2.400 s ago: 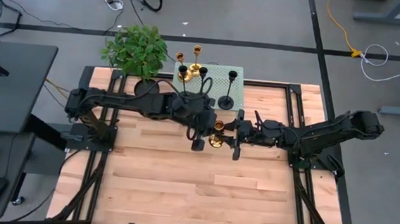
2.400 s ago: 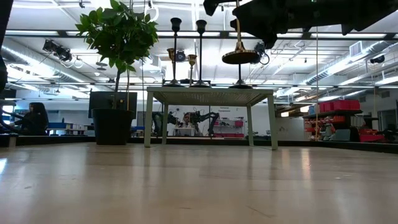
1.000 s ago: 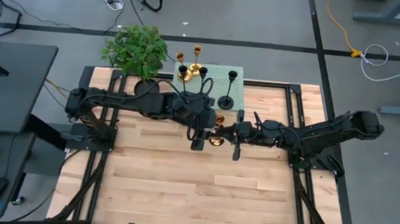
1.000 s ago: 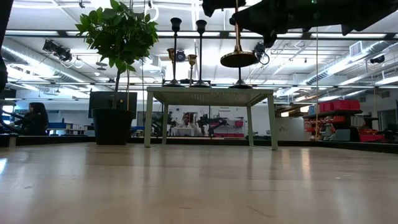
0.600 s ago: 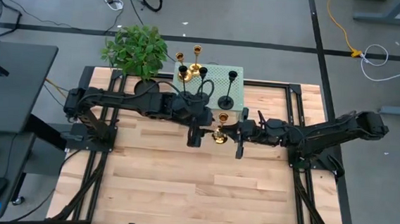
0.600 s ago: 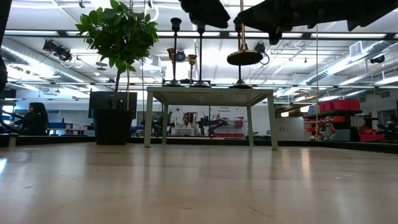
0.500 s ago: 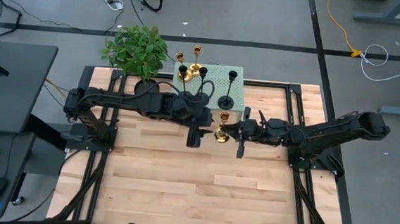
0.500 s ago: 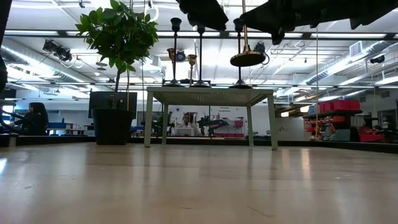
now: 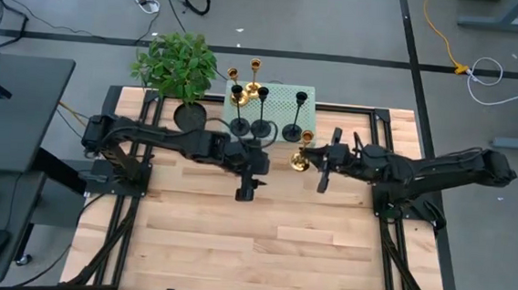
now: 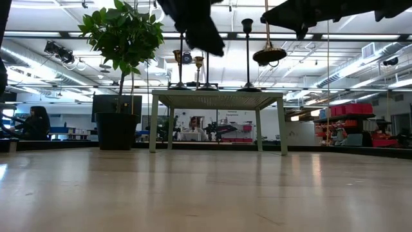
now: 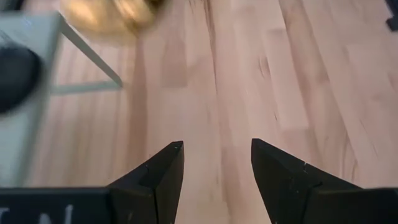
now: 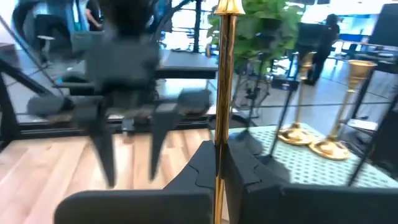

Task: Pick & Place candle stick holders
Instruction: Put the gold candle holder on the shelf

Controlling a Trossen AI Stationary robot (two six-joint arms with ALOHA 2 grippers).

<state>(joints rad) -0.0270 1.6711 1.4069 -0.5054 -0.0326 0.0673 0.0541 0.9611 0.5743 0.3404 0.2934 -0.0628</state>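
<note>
Gold holder (image 9: 302, 154) moved rightward; wrist shows claw (image 12: 217, 163) pinching.

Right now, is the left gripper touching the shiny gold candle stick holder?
Apart. High view: left gripper sits over bare wood, the gold holder held off by the right gripper.

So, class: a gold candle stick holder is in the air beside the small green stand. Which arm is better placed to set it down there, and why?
The right arm: the right gripper already clamps the gold holder by the green stand; the left gripper is open and empty.
</note>
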